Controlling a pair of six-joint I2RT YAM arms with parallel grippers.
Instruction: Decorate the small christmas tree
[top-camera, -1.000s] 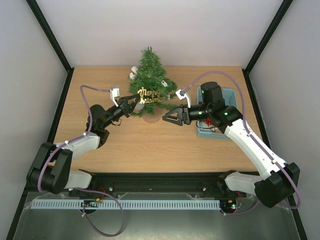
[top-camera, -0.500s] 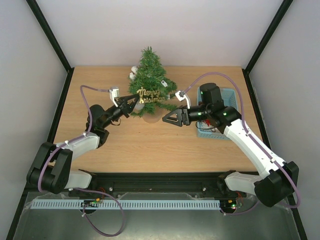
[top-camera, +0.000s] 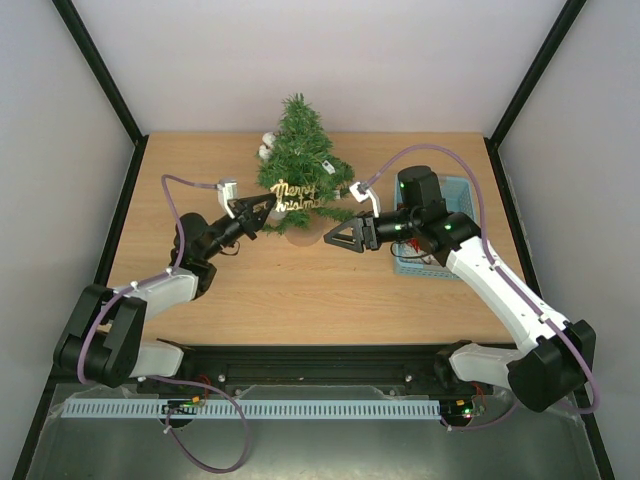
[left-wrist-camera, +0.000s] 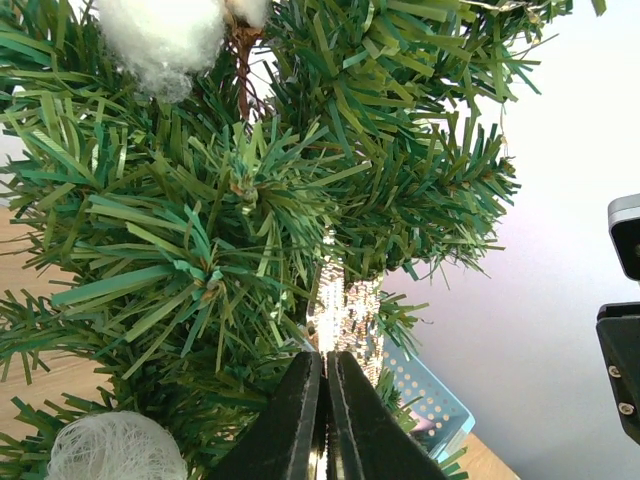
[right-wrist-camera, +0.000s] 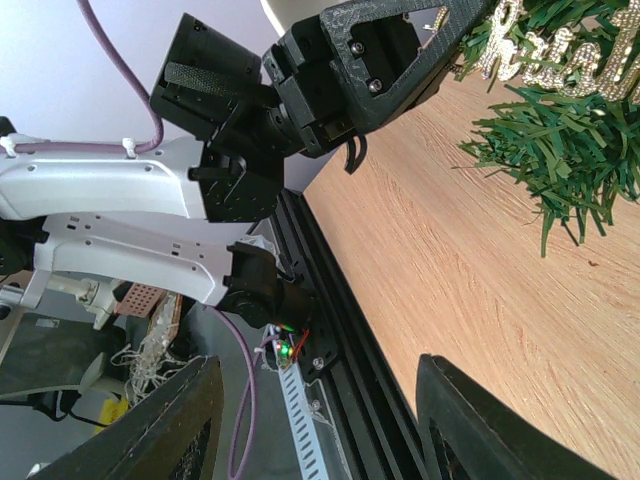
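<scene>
- Left gripper (top-camera: 268, 203): reaches in from the left side of the desk (top-camera: 300, 290) to the front of the tree. Jaws pressed together, and the tips appear to pinch the left end of the gold sign.
- White fluffy balls (top-camera: 266, 145): a small cluster on the tree's left-hand branches, toward the far edge of the desk. Counted as decoration in place.
- Small christmas tree (top-camera: 300, 140): stands upright at the middle of the desk's far edge. Upper branches and tip look bare of ornaments.
- Gold sign (top-camera: 300, 190): glittery "Merry Christmas" lettering lying across the lower front branches. It looks placed on the tree but not let go, so this step reads as unfinished.
- Right gripper (top-camera: 335, 238): hovers low over the desk, just right of the tree's base and apart from the branches. Jaws about half open with nothing between them.
- Light-blue basket (top-camera: 462, 185): at the right side of the desk, partly under the right arm. Some small pieces show inside, too hidden to name. If they are ornaments, they remain to be hung.
- Progress, as judged: balls on, sign nearly settled, release of the sign and any basket pieces outstanding. Roughly the middle of the job.
</scene>
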